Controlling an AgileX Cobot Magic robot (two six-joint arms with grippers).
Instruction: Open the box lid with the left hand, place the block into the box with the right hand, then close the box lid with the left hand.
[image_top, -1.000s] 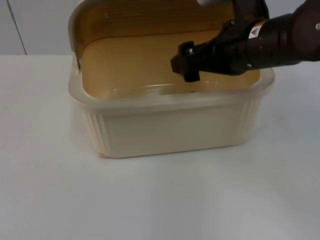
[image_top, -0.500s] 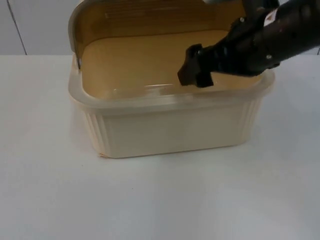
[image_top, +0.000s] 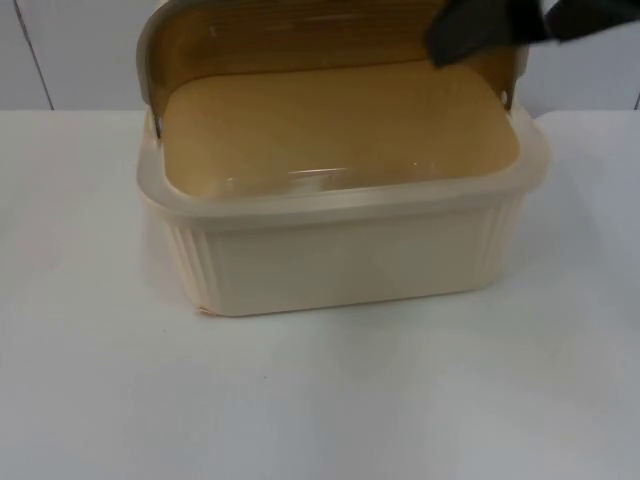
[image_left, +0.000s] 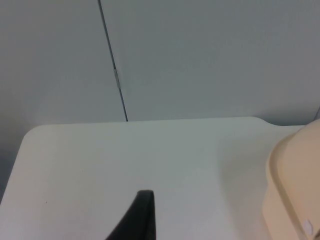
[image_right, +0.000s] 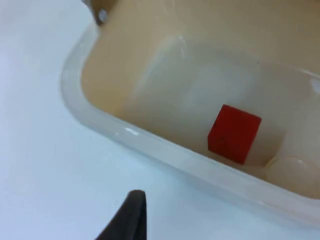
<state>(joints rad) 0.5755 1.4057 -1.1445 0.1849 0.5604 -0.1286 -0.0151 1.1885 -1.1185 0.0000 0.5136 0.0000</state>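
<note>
The right gripper (image_top: 478, 30), which a second ago was over the box's opening at about rim height, has pulled up and back away from it. It now sits blurred above the box's rear right corner, in front of the raised lid (image_top: 250, 35). With the arm gone, more of the inside of the box lies open to the top view.

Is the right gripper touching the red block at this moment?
Apart. In the right wrist view the red block lies alone on the floor of the box, while the right gripper's fingertip is outside the box rim, with white table between.
</note>
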